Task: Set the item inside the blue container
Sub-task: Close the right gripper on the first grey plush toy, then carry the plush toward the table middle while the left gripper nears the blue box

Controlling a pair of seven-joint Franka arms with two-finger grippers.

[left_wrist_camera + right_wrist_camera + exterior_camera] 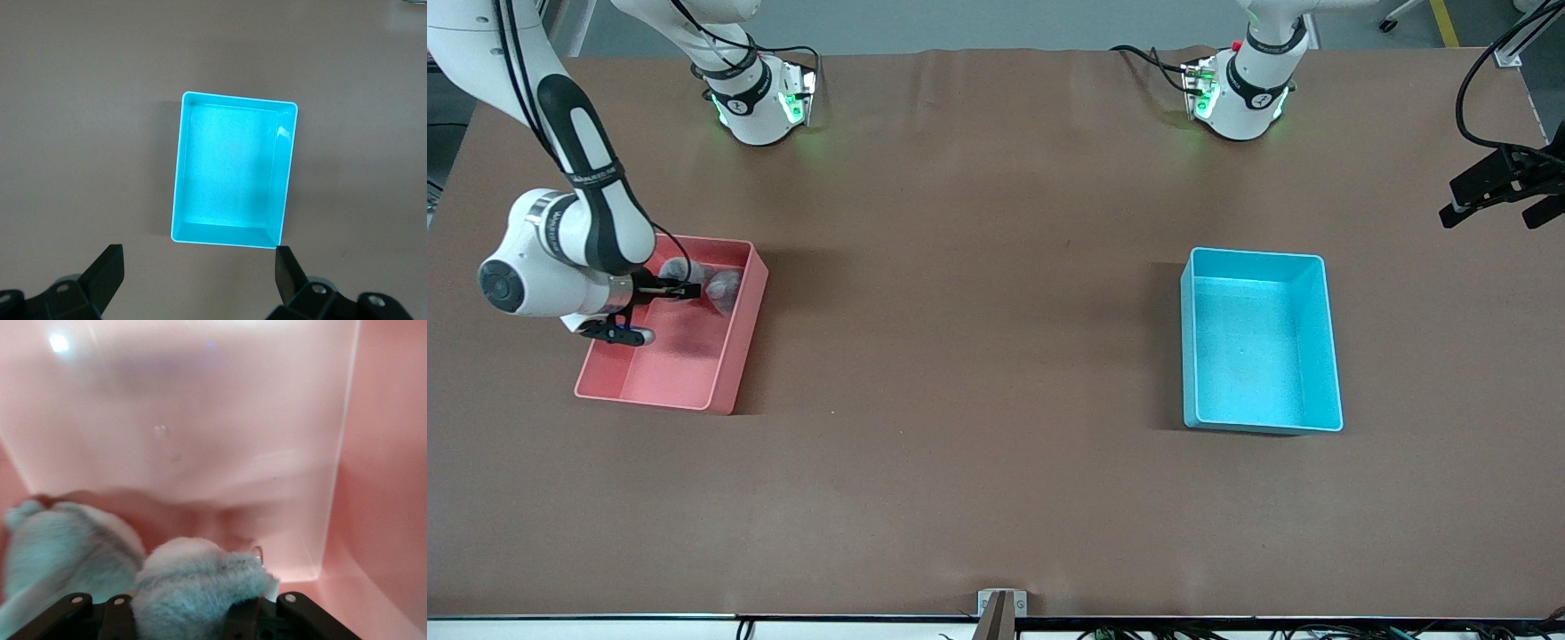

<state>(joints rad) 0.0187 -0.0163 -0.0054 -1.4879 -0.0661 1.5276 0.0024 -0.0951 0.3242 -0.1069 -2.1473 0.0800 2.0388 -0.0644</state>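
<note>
Two grey plush toys lie in the pink bin at the right arm's end; the right gripper clamps one. Left gripper hangs wide open above the blue container, well apart.

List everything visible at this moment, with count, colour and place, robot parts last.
blue container: one, light blue, empty, on the table toward the left arm's end.
pink bin: one, pink, on the table toward the right arm's end.
plush toys: two as far as can be seen, grey-white and fuzzy, in the pink bin at the end farther from the front camera.
table: one, brown.
left gripper: one, black, open, waiting in the air over the table, near the blue container.
right gripper: one, black, down in the pink bin, shut on a plush toy.
</note>
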